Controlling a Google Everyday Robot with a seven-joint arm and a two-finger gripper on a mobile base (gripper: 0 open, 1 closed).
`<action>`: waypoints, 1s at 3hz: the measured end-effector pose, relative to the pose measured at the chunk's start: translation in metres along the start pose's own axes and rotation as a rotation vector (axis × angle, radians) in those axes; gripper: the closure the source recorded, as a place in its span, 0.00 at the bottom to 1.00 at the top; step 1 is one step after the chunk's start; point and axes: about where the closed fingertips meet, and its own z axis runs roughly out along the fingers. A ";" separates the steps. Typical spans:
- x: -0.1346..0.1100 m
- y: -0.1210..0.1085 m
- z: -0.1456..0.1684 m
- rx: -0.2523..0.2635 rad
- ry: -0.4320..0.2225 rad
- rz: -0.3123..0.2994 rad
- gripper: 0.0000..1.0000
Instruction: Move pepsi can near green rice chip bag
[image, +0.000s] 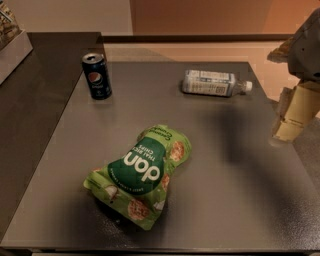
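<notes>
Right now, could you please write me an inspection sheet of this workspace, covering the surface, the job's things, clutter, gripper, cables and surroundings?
Surface: dark grey table, flat, with a soft shadow right of centre.
Job's things: pepsi can upright near the far left corner; green rice chip bag lying flat towards the front, well apart from the can.
Clutter: clear plastic bottle on its side at the far right, cap pointing right.
Gripper: gripper at the right edge of the view, over the table's right side, touching none of the things.
Cables: nothing seen.
Surroundings: darker counter to the left, a pale box on it at the top left corner, and a wall behind.
</notes>
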 end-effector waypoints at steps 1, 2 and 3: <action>-0.024 -0.018 0.013 0.013 -0.081 0.018 0.00; -0.059 -0.046 0.032 0.030 -0.179 0.036 0.00; -0.099 -0.076 0.051 0.038 -0.281 0.057 0.00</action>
